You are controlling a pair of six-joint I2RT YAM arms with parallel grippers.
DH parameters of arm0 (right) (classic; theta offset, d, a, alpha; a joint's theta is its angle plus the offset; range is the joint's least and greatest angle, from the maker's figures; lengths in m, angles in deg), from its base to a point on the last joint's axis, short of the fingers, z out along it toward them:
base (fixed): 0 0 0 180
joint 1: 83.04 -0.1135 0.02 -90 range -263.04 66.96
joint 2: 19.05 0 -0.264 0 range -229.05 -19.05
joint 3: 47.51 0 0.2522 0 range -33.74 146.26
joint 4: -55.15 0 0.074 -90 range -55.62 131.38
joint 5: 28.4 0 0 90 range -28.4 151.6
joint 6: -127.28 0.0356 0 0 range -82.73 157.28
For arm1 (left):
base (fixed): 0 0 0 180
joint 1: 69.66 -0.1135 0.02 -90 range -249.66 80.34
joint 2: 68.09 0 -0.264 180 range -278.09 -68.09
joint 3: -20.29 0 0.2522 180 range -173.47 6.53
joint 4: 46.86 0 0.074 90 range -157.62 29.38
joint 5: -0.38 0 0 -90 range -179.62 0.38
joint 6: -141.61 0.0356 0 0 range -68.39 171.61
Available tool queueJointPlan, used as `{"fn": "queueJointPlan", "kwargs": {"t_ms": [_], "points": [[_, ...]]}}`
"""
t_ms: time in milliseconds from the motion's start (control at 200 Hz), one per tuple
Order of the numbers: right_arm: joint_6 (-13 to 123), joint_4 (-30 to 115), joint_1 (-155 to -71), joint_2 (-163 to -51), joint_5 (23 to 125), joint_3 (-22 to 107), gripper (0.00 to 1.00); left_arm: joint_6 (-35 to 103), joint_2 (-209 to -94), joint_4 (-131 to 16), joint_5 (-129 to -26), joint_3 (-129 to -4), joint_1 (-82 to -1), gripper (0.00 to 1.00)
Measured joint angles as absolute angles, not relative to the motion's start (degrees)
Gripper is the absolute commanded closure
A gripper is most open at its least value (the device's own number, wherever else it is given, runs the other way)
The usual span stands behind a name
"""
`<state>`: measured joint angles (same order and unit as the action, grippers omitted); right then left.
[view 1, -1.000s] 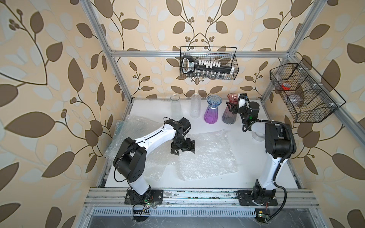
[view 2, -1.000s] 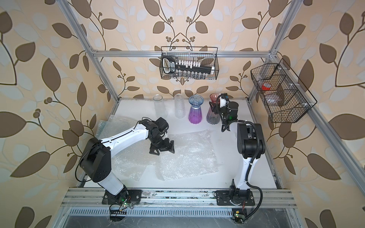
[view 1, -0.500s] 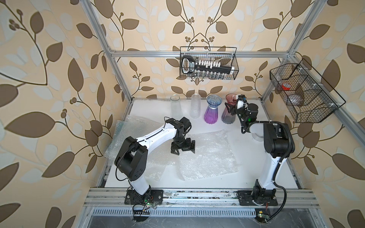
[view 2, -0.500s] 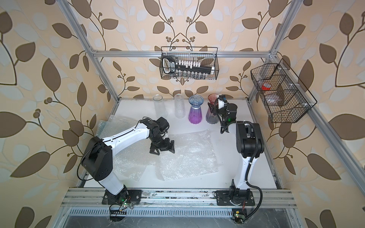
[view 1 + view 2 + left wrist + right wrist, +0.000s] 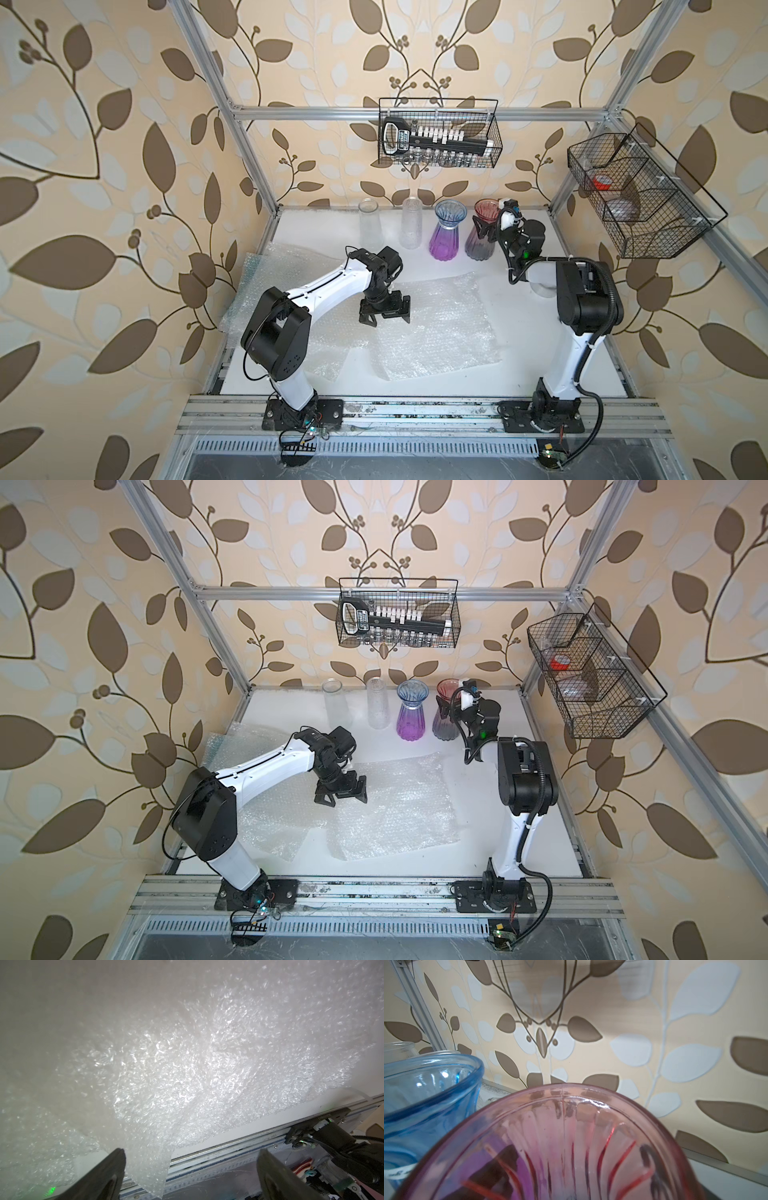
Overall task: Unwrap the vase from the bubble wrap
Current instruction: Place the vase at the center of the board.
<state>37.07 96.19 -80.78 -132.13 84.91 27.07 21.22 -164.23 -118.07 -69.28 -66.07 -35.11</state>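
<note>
target: pink vase (image 5: 478, 251) – bare and upright, at the right arm's end of the back row
wrap: bubble wrap (image 5: 436, 332) lies flat mid-bench, with a second sheet (image 5: 291, 270) overlapping it on the left arm's side. The first lies just in front of the vase; only the second is well apart from it.
right fingers: right fingers (image 5: 481, 227) straddle the vase's neck, one each side, and show as dark shapes through the glass in the right wrist view. Can't tell if they press the glass or stand just clear.
left fingers: left fingers (image 5: 104, 1178) are spread wide with nothing between them, above the wrap where the sheets overlap
axis: vase's long axis is vertical; the fingers meet it from the side, at the neck
nearer arm: right, by far
neighbours: blue vase (image 5: 446, 241) is just beside the pink one, on the left arm's side. Further along stand a tall clear vase (image 5: 411, 230) and a wider clear vase (image 5: 368, 226). The back wall (image 5: 332, 166) is close behind.
in the way: for a pull-back, only the blue vase; the bench (image 5: 540, 365) toward the right arm's base is bare
stage (my read): unwrap looks done – what's left is a clean let-go and retreat
risk (my read): tall glass, so a dragging finger could tip it into the blue vase
</note>
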Motion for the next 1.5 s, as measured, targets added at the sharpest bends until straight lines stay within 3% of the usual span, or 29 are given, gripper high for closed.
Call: {"fn": "queueJointPlan", "kwargs": {"t_ms": [925, 1310, 1505], "points": [[31.21, 83.86, -81.17, -115.25, 82.02, 14.64, 0.01, 19.88, -161.19, -116.48, -70.84, -64.38, -35.11, 0.01], [32.02, 61.96, -81.59, -103.58, 74.31, 14.22, 0.01, 19.38, -159.79, -119.1, -77.83, -58.83, -35.14, 0.01], [38.03, 45.72, -85.22, -96.48, 69.19, 14.35, 0.01, 16.95, -157.74, -116.04, -77.85, -52.14, -35.14, 0.1]]}}
